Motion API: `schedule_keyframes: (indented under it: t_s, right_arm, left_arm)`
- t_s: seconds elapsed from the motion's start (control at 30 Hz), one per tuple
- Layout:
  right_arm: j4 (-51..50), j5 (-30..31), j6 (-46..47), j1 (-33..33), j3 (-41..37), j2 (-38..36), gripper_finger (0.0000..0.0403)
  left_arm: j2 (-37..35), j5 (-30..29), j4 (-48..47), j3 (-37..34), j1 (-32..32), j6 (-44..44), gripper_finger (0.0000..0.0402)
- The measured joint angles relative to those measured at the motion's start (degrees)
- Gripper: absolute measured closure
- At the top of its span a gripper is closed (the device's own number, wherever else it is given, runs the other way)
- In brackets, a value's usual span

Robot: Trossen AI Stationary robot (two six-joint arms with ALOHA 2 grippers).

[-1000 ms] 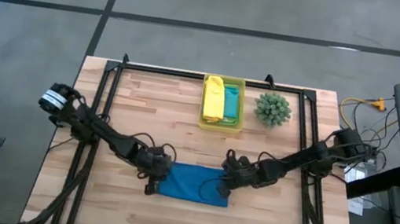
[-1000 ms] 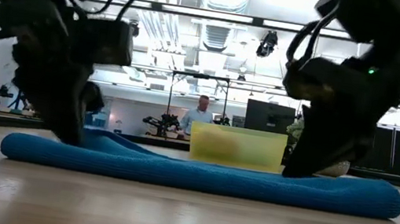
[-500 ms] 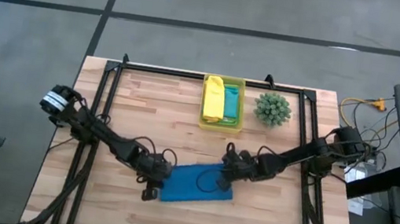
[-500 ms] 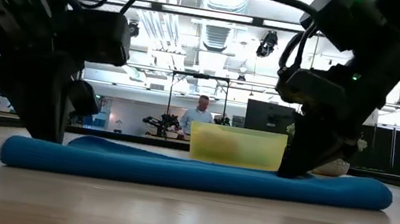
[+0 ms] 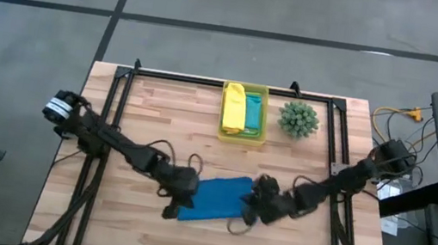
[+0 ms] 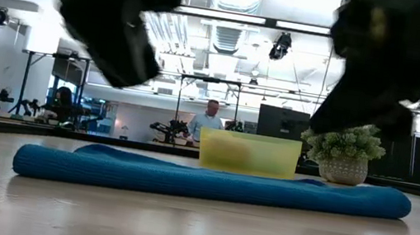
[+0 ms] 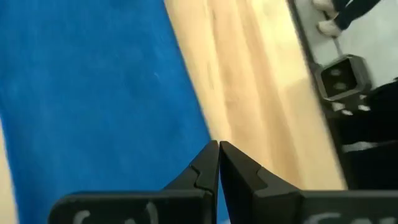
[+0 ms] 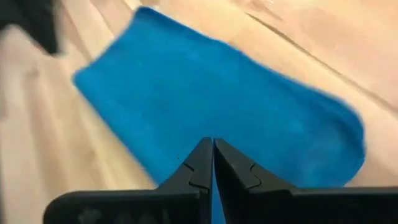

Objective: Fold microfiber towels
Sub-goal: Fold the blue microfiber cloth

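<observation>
Looking down on the table [image 5: 151, 112], we see the royal blue towel [image 5: 220, 199] lying flat near the front edge, already folded into a long band whose long axis runs left to right, slightly tilted so that its right end sits farther back. We have the left gripper [image 5: 178, 206] just at its left end and the right gripper [image 5: 250, 217] at the front of its right end, so the cloth lies between the two and each arm is near to its own short end. Both grippers have their fingers pressed together, and in the low view both hang above the cloth with nothing between the fingers. The yellow towel [image 5: 234, 107] and the teal towel [image 5: 253, 110] sit in the plastic bin [image 5: 239, 136] at the back, beside the small plant [image 5: 299, 119]. Compared with one second ago, the grippers no longer touch the towel but are lifted off it, and the band is turned a little. We judge the next fold goes along the long axis.
</observation>
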Motion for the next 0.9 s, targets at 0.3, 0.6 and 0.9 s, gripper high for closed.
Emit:
schedule_keyframes:
  t_s: [0.3, 0.6, 0.9]
  right_arm:
    - [0.5, 20.0, 16.9, 13.6, 1.7, 0.0, 0.0394]
    - [-2.2, 21.3, 18.1, 14.9, 11.8, 6.6, 0.0394]
    - [-11.1, 21.1, 24.8, 15.2, 24.6, 17.3, 0.0394]
  left_arm:
    - [16.8, 7.4, 3.4, 13.9, 10.0, 19.8, 0.0402]
    - [28.9, 11.0, 2.3, 28.2, 17.6, 29.8, 0.0401]
    - [32.9, 14.0, 0.8, 30.6, 17.9, 30.8, 0.0401]
